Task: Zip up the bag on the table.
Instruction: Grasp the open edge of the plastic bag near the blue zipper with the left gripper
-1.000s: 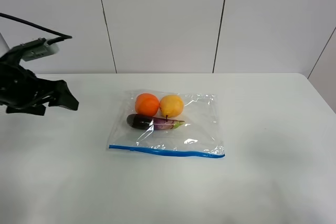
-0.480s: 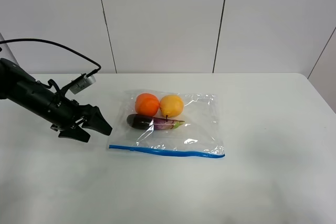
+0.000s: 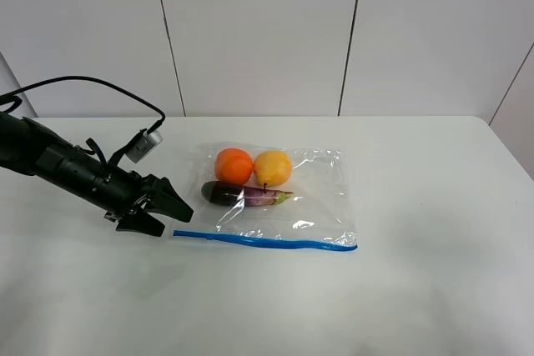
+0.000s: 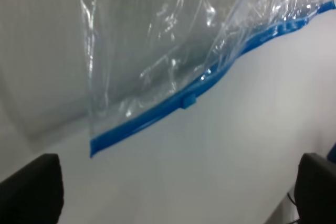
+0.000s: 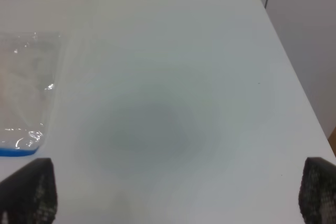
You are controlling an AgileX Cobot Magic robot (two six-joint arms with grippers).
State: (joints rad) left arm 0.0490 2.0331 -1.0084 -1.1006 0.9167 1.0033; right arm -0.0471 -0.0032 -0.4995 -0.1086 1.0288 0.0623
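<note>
Exterior high view gives us the bag (image 3: 321, 198) lying flat on the table (image 3: 417, 281), its blue zipper strip (image 3: 267, 241) running along the front edge. Inside, an orange fruit (image 3: 233, 165) and a yellow fruit (image 3: 272, 167) sit side by side at the end away from the strip. A dark eggplant (image 3: 242, 195) lies across just strip-side of them.

We see the left arm (image 3: 58, 164) stretched low and nearly level towards the bag. The left gripper (image 3: 177, 223) is just beside the strip's left end, with its jaws spread wide and empty. From its wrist camera a small slider tab (image 4: 188, 100) shows partway along the strip.

Our right gripper (image 5: 170, 192) shows only in its own wrist view, well off from the bag's right corner, with its jaws wide and holding nothing.
</note>
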